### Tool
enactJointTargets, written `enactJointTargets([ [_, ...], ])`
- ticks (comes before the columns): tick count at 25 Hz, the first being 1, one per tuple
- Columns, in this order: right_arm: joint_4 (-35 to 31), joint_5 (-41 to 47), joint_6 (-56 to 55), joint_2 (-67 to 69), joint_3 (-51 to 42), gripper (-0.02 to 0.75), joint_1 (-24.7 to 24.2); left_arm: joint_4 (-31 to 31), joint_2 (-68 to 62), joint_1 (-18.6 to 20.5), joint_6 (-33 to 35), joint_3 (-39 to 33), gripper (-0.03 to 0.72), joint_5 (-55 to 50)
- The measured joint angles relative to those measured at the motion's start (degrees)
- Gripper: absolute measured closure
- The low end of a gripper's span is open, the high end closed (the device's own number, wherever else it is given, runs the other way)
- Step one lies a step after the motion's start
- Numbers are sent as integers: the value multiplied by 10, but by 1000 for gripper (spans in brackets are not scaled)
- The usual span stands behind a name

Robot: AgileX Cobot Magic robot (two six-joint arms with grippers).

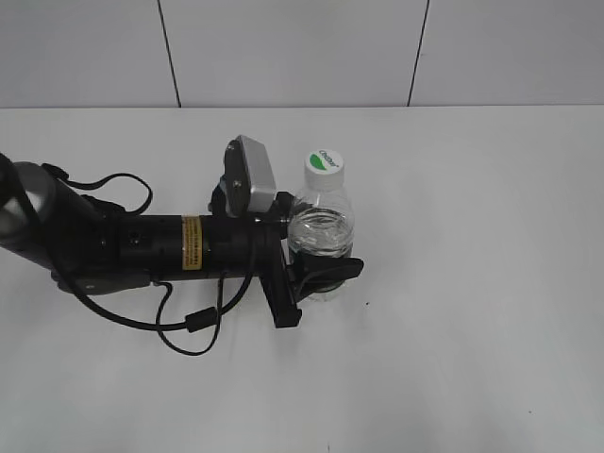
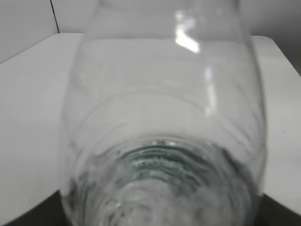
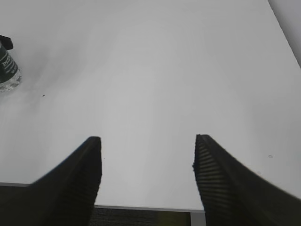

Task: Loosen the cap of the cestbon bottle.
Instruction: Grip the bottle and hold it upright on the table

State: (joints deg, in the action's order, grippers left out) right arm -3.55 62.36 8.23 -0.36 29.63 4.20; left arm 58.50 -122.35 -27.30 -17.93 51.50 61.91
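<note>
Cap (image 1: 324,162) sits above the left claw (image 1: 326,267), which is clamped on the bottle (image 1: 322,231); its label is mostly hidden. Right claw (image 3: 146,162) spread wide over bare desk (image 3: 155,70).

White table (image 1: 472,283) — cestbon bottle (image 1: 322,231) standing upright.

Left wrist view: cestbon bottle (image 2: 164,117) fills the frame, blurred, neck cut off at top; gripper fingers just visible at the bottom corners. Exterior view: left gripper (image 1: 326,269) hides the bottle's lower body. Lettering on the cap (image 1: 325,164) too small to read.
</note>
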Motion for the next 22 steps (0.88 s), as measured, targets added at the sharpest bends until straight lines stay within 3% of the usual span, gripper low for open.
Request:
enactJointTargets([
  [22, 0, 0, 0, 0, 0, 265, 0, -28, -50, -4, 0, 7, 281, -1],
])
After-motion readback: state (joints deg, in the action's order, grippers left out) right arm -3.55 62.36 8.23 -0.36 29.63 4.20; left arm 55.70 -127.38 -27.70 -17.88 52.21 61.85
